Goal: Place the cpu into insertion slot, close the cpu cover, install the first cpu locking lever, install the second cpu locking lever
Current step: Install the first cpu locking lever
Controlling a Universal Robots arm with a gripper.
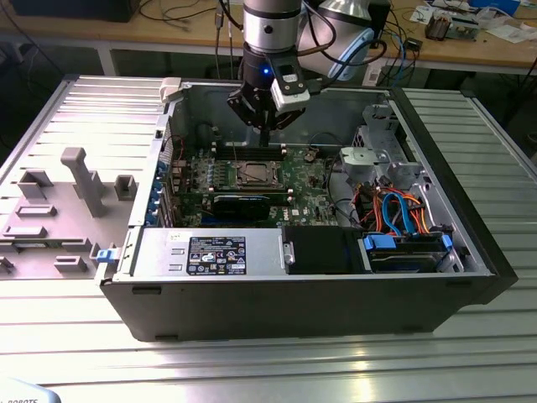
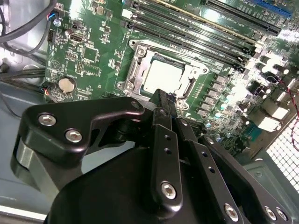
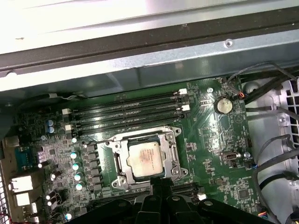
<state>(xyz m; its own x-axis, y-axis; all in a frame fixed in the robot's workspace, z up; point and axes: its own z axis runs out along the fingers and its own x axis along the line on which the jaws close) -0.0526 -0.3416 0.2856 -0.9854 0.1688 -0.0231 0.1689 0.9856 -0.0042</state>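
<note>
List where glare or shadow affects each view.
Exterior view: glare streaks the ribbed table, and the case interior is darker. Second wrist view: glare washes out board components beyond the cpu. First wrist view: the metal surface beyond the case rim is blown out white, and the cpu is evenly lit.

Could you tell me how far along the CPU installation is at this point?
Done: the cpu sits in the insertion slot, and the cpu cover looks lowered around it. In hand: nothing; the gripper hangs close by the slot, jaws shut and empty. Left: the two locking levers; whether either is latched I cannot tell.
</note>
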